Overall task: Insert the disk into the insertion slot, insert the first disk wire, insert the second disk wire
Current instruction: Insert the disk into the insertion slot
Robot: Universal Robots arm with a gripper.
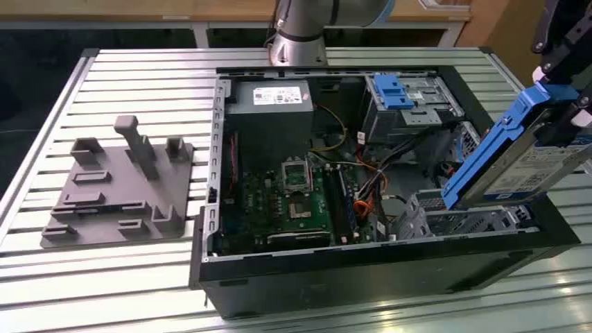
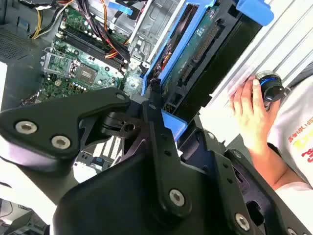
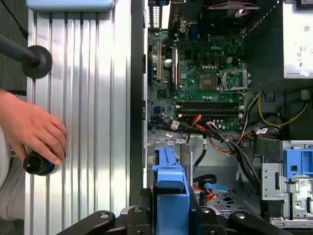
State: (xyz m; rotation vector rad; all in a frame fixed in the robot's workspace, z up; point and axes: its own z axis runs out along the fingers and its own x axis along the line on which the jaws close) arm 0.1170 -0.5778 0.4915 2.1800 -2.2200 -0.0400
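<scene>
The disk (image 1: 532, 166), a silver drive with a white label in a bright blue carrier, hangs tilted above the open computer case at the exterior view's right. My gripper (image 1: 566, 111) is shut on its upper end. Its lower end hovers just over the insertion slot (image 1: 467, 220), a perforated grey metal bay at the case's near right corner. In the first wrist view the blue carrier (image 3: 170, 176) stands between my black fingers (image 3: 146, 210), with the perforated slot floor (image 3: 220, 203) beyond. The second wrist view shows the disk's circuit side (image 2: 193, 54) past my gripper (image 2: 156, 112).
A taller grey cage with a blue clip (image 1: 407, 94) stands behind the slot. Loose cables (image 1: 370, 187) lie between it and the motherboard (image 1: 296, 201). A grey fixture plate (image 1: 120, 187) sits on the slatted table. A person's hand (image 3: 29, 132) rests on a dark knob beside the case.
</scene>
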